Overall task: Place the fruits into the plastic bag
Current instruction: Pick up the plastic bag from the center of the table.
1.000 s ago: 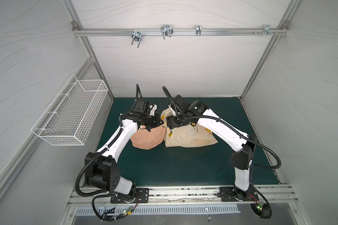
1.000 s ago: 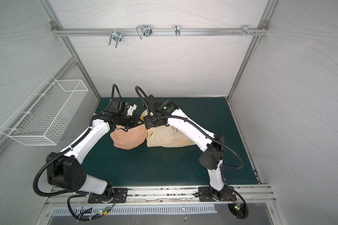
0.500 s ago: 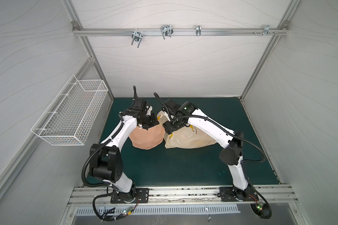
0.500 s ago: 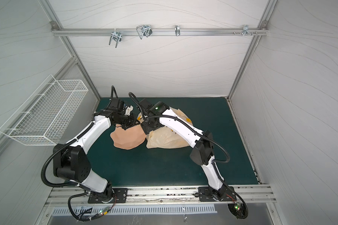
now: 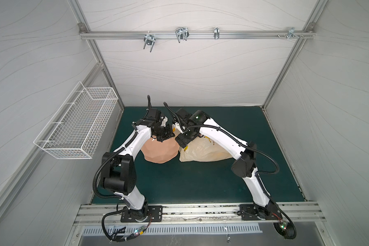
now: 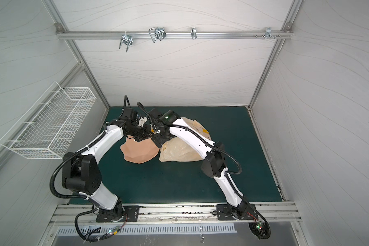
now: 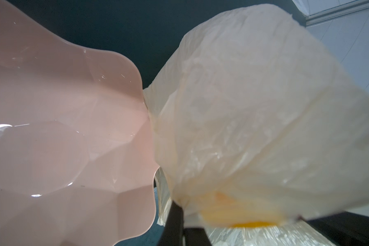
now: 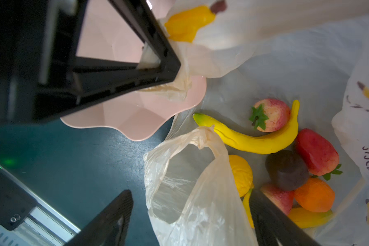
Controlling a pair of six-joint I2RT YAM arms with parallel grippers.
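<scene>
Bag point(image 5: 202, 151): on the green mat point(image 5: 200, 183) around its middle; your left gripper point(image 8: 170, 70) is clamped on its rim.
Inside it: you see the fruits point(image 8: 303, 161), a banana point(image 8: 254, 142), two strawberries point(image 8: 271, 115), a dark lump point(image 8: 288, 170), an orange point(image 8: 315, 194).
Plate point(image 5: 158, 153): pink, touching the bag's left side.
Right gripper point(image 8: 190, 192): jaws wide over the bag's mouth, a loose handle between them, nothing gripped.

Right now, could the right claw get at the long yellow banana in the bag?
Probably yes: the bag gapes open, the banana lies uncovered before the open right claw; only a handle loop overlaps its green tip.
</scene>
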